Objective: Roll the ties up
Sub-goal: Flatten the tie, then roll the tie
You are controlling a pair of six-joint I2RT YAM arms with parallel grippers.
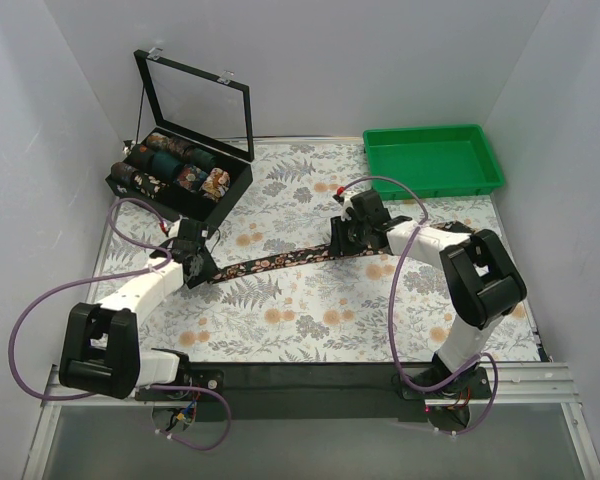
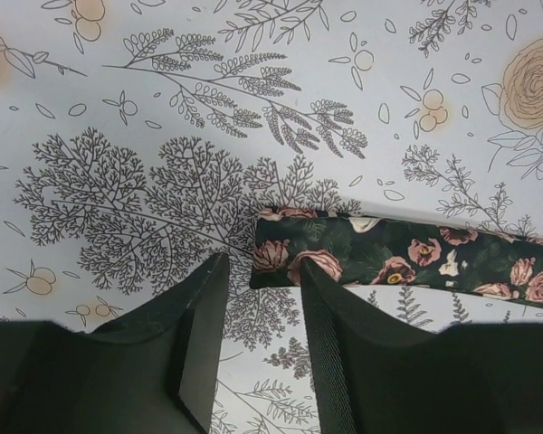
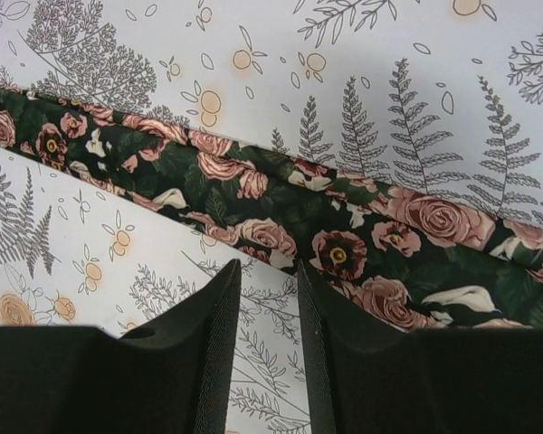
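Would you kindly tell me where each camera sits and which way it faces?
Top external: above and behind the arms, looking down on the table; both arms show.
Left wrist: on the left arm, facing down; left gripper at the end of the tie.
Right wrist: on the right arm, facing down; right gripper over its edge.
Shared: all show the tie.

Tie [image 1: 280, 260] lies on table [image 1: 310, 320] before case [image 1: 232, 190], tray [image 1: 435, 183].

Green tray [image 1: 435, 160] back right, open black box [image 1: 236, 187] back left, floral tablecloth [image 1: 310, 320]
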